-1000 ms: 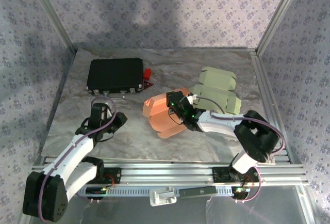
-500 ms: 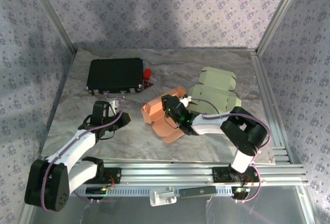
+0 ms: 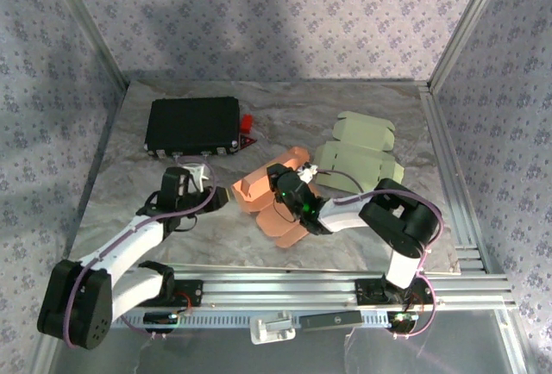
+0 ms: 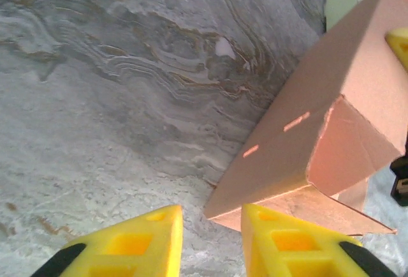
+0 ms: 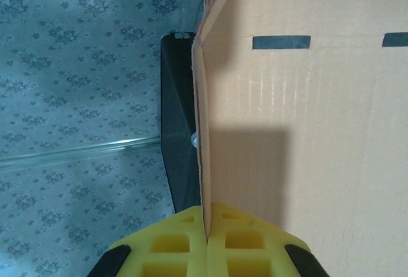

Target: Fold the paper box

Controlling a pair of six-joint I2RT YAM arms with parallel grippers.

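The right gripper [image 5: 205, 242] is clamped tight on the edge of one wall of the orange paper box [image 5: 306, 130]. The box sits in the middle of the table [image 3: 362, 102], between the arms. The left gripper [image 4: 210, 245] stands narrowly apart and holds nothing, with the box's lower corner just beside it.

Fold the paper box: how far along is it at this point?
Partly done: the orange box has some panels folded up, but flaps hang open, so it isn't closed. In hand: the right gripper pinches one panel edge, and the left gripper, open, sits beside the box's corner. Left: folding and tucking the remaining flaps. The green blanks lie flat behind.
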